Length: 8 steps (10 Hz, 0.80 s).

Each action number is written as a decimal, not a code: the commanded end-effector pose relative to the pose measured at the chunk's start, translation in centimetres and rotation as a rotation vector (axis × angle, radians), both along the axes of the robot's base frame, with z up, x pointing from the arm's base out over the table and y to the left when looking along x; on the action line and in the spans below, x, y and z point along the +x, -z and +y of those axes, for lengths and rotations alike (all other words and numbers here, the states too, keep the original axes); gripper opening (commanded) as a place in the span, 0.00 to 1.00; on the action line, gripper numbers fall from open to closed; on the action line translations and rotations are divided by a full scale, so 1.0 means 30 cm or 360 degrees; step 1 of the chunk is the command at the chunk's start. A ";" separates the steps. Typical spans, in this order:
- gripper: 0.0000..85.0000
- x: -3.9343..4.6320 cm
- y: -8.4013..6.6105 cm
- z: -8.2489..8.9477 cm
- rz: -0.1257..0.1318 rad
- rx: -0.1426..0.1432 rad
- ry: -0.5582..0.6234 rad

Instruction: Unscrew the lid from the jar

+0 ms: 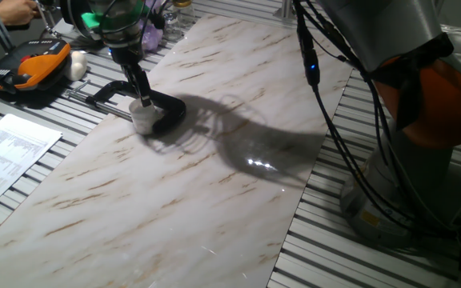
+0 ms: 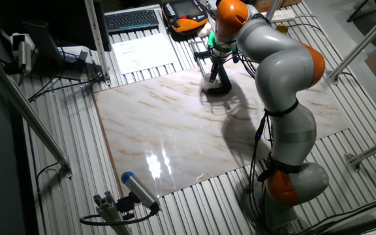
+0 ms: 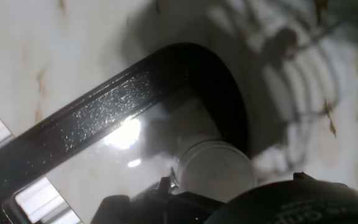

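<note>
While the end effector (image 1: 142, 99) sits atop the jar (image 1: 143, 118), grip state cannot be told | jar stands in black clamp (image 1: 122, 90) near tabletop (image 1: 214, 184) edge | step: seizing lid; next: firm closure, then twist.

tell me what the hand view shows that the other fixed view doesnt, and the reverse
Only the hand view shows, close up, the black clamp's speckled bar and curved frame arcing round the jar, and the glare on the marble beside it; the fingers are barely in frame.

Only the other fixed view shows the whole arm, the full marble slab, the paper sheet, the keyboard and the orange-and-black device.

Both show the jar on the marble inside the black clamp, with the gripper right above it.
</note>
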<state>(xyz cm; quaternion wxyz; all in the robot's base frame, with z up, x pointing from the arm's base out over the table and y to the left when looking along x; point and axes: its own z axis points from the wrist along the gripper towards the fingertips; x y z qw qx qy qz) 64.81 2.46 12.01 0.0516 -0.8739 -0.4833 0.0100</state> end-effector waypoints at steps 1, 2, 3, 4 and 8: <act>1.00 0.001 0.000 0.001 -0.0022 0.0016 -0.0011; 1.00 0.004 0.001 0.002 -0.0028 0.0016 -0.0028; 1.00 0.004 -0.002 0.002 -0.0019 0.0006 -0.0038; 1.00 0.003 -0.001 0.002 -0.0013 -0.0008 -0.0048; 1.00 0.004 0.003 0.002 0.0017 -0.0106 -0.0143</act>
